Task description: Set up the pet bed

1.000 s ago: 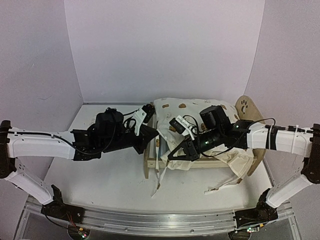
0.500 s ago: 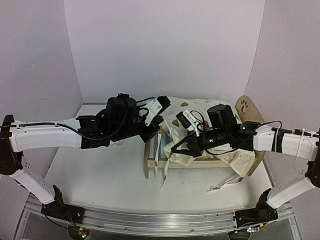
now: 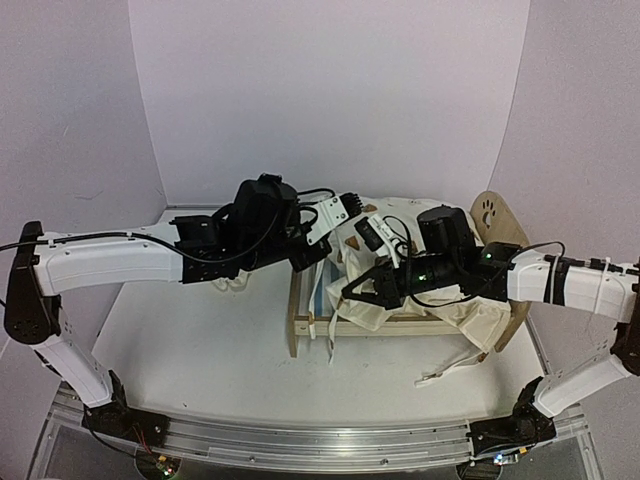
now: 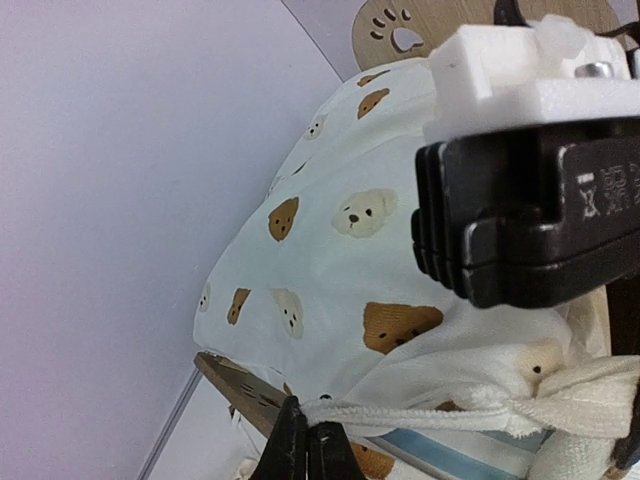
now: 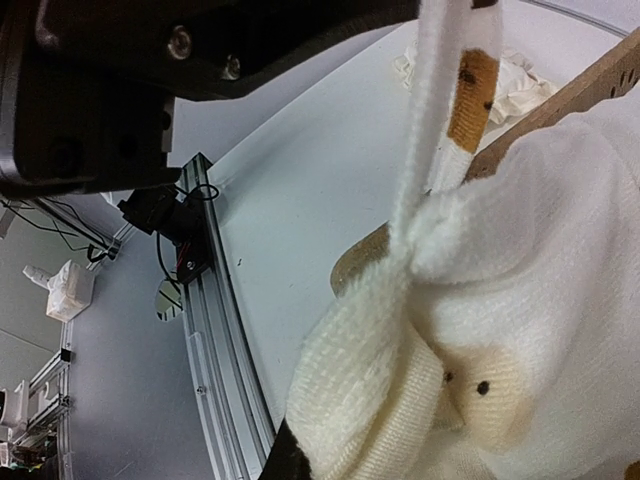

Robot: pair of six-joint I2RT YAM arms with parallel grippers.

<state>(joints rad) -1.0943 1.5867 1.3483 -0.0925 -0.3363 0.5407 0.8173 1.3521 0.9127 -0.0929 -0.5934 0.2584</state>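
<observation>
The pet bed (image 3: pixel 420 327) is a light-wood frame with a paw-print headboard (image 3: pixel 492 215) at the right. Its blue-striped base (image 3: pixel 318 295) shows at the foot end. A cream bear-print cushion (image 3: pixel 462 308) is draped over it. My left gripper (image 3: pixel 304 262) is shut on the cushion's tie cord (image 4: pixel 400 412), and its fingertips (image 4: pixel 305 445) pinch the cord above the wooden rail (image 4: pixel 235 385). My right gripper (image 3: pixel 348 290) is shut on the cushion's thick ruffled edge (image 5: pixel 370 370). Only one dark fingertip (image 5: pixel 290 462) of it shows.
A loose tie (image 3: pixel 440 378) trails onto the table in front of the bed. A crumpled cream cloth (image 3: pixel 234 284) lies left of the footboard under my left arm. The two wrists are close together over the foot end. The table's metal front rail (image 5: pixel 215 360) runs along the near edge.
My left arm has swung right and toward the back with the cushion's tie. The cushion's foot-end edge has lifted, uncovering the striped base. My right gripper rose slightly with the ruffle.
</observation>
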